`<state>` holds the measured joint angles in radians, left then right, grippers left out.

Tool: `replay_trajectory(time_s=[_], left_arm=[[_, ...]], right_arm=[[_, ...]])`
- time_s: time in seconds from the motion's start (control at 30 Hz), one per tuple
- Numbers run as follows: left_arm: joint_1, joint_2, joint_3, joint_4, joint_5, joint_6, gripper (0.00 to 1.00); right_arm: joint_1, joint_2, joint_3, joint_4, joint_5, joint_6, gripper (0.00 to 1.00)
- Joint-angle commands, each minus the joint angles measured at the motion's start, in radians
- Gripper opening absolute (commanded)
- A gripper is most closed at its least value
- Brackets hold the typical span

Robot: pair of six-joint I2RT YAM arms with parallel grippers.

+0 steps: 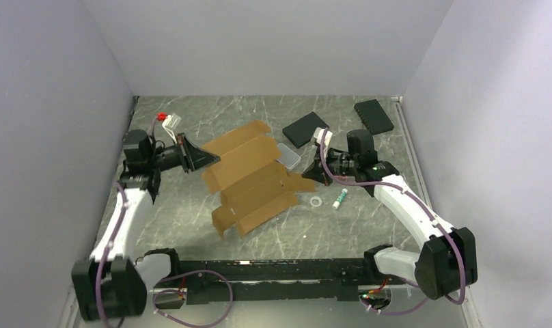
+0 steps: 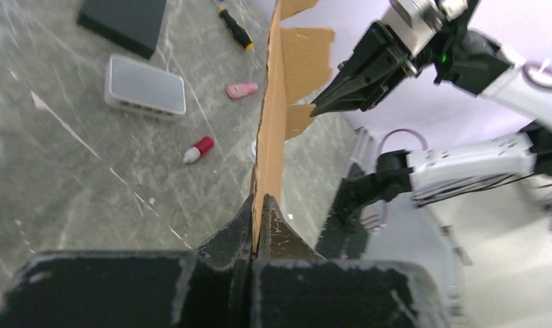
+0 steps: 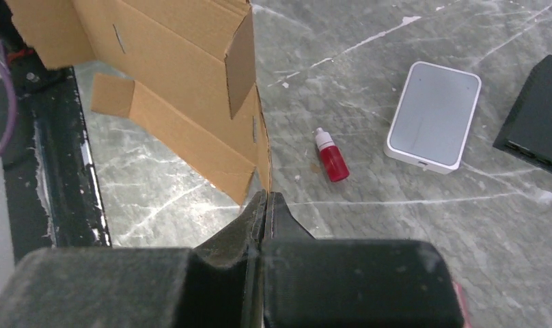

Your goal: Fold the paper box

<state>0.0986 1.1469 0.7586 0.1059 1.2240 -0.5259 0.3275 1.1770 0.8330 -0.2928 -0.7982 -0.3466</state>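
Holding the paper box [image 1: 253, 178] by opposite edges, I have left jaws clamped on its left rim and right jaws on its right (both pinching cardboard). It spans above the table [image 1: 184, 212] between the arms, long axis crossing the grip line.

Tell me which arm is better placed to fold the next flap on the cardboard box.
Probably the right. The right fingers pinch the box edge just near a flap already bent up, so it could push that fold further. The left fingers clamp the opposite edge and can simply anchor the sheet.
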Motion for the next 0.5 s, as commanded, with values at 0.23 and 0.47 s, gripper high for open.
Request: replay_trajectory(time_s=[0.23,0.47], left_arm=[[-0.123,-0.423,-0.131,-0.034,-0.28,0.305,0.0],[-0.179,-0.397,-0.107,-0.104,-0.229,0.428,0.0]], right_arm=[[-0.021,0.058,0.04,0.046,-0.06,0.059,0.0],[-0.029,0.135,0.028,0.092,-0.047,0.094,0.0]])
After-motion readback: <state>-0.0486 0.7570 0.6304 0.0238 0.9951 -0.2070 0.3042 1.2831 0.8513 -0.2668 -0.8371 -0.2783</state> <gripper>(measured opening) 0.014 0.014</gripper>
